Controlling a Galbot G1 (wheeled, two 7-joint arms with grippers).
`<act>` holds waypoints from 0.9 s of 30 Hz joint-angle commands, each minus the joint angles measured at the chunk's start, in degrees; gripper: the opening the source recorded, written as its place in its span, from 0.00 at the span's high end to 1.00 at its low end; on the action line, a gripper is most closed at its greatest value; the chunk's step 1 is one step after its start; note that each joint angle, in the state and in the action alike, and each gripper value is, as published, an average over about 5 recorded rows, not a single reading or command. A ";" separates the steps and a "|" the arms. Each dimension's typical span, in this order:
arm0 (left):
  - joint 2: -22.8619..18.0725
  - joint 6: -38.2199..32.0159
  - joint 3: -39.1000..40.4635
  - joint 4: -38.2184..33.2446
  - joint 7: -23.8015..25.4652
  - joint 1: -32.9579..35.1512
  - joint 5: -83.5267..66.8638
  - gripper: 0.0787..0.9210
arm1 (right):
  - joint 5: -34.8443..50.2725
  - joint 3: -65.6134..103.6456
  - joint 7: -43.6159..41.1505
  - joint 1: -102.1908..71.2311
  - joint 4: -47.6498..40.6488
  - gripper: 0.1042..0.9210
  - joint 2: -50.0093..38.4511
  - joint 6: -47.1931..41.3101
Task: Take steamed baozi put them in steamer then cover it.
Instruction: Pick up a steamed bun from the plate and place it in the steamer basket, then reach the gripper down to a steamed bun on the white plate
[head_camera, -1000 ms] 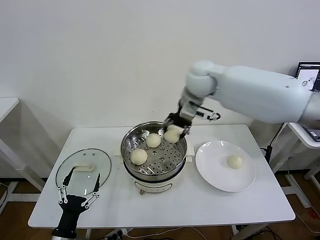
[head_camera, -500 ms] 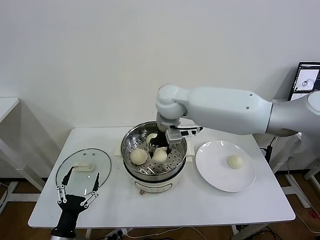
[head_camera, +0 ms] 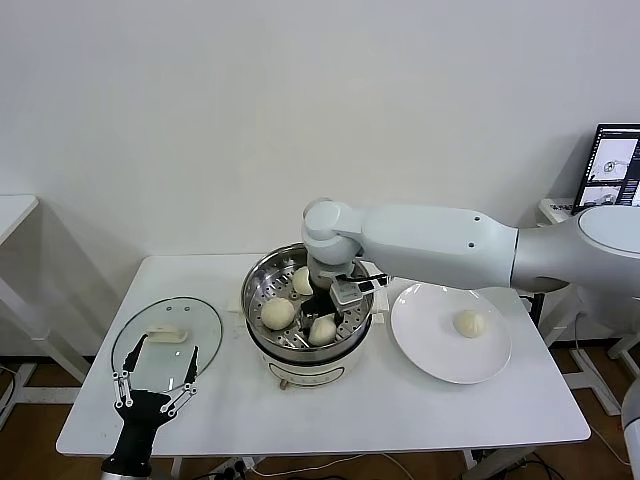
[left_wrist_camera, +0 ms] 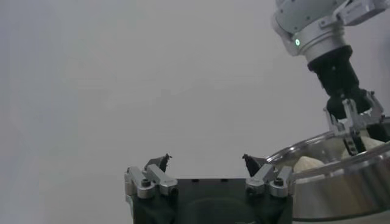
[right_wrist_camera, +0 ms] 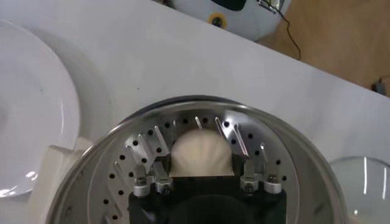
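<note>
The steel steamer (head_camera: 262, 282) stands mid-table. Two baozi lie on its perforated tray, one at the left (head_camera: 278, 313) and one at the back (head_camera: 301, 281). My right gripper (head_camera: 325, 318) reaches down into the steamer and is shut on a third baozi (head_camera: 322, 330), low over the tray's front. The right wrist view shows this baozi (right_wrist_camera: 201, 159) between the fingers of the right gripper (right_wrist_camera: 201, 145), inside the steamer (right_wrist_camera: 152, 113). A fourth baozi (head_camera: 469, 323) lies on the white plate (head_camera: 420, 335). The glass cover (head_camera: 167, 335) lies flat at the left. My left gripper (head_camera: 155, 385) hangs open and empty beside the cover.
The white plate sits right of the steamer, close to its handle. The left wrist view shows the left gripper (left_wrist_camera: 206, 161) open, with the steamer's rim (left_wrist_camera: 341, 173) and the right gripper (left_wrist_camera: 353, 119) beyond. A monitor (head_camera: 612, 155) stands off the table at the far right.
My right gripper has carried the baozi from above the steamer's back right rim down into the steamer, to the front of the tray. The left arm has not moved.
</note>
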 commanded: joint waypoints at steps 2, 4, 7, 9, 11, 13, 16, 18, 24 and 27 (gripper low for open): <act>-0.01 0.00 -0.04 0.14 -0.05 -0.08 -0.10 0.12 | -1.99 0.10 0.25 -1.23 0.08 0.28 0.34 1.60; -0.02 0.01 -0.03 0.22 -0.06 -0.10 -0.10 0.12 | -2.10 0.23 0.54 -1.20 0.22 0.26 0.19 1.49; -0.05 0.05 0.02 0.28 -0.06 -0.18 -0.10 0.12 | -2.42 0.93 0.89 -1.06 0.20 0.18 -0.03 1.24; -0.07 0.08 0.05 0.29 -0.06 -0.22 -0.10 0.12 | -2.38 2.16 0.78 -0.97 -0.04 0.14 -0.29 0.90; -0.09 0.11 0.04 0.27 -0.06 -0.24 -0.10 0.12 | -0.76 3.81 -0.53 -0.58 -0.11 0.13 -1.02 -0.25; -0.11 0.11 -0.01 0.28 -0.05 -0.25 -0.09 0.12 | 2.16 5.94 -2.95 0.01 -0.02 0.12 -2.44 -1.92; -0.09 0.11 -0.08 0.42 -0.05 -0.30 -0.09 0.12 | 7.98 9.26 -7.16 1.42 -0.19 0.12 -5.46 -5.85; -0.04 0.15 -0.06 0.50 -0.04 -0.34 -0.09 0.12 | 12.74 10.47 -9.26 2.89 -0.93 0.12 -8.04 -10.04; 0.09 0.35 0.31 0.35 -0.02 -0.72 0.00 0.12 | 25.00 12.60 -12.45 5.54 -9.54 0.12 -17.58 -28.11; 0.16 0.35 0.54 0.29 -0.01 -0.80 0.10 0.12 | 27.71 12.56 -12.91 5.37 -15.47 0.12 -22.21 -37.69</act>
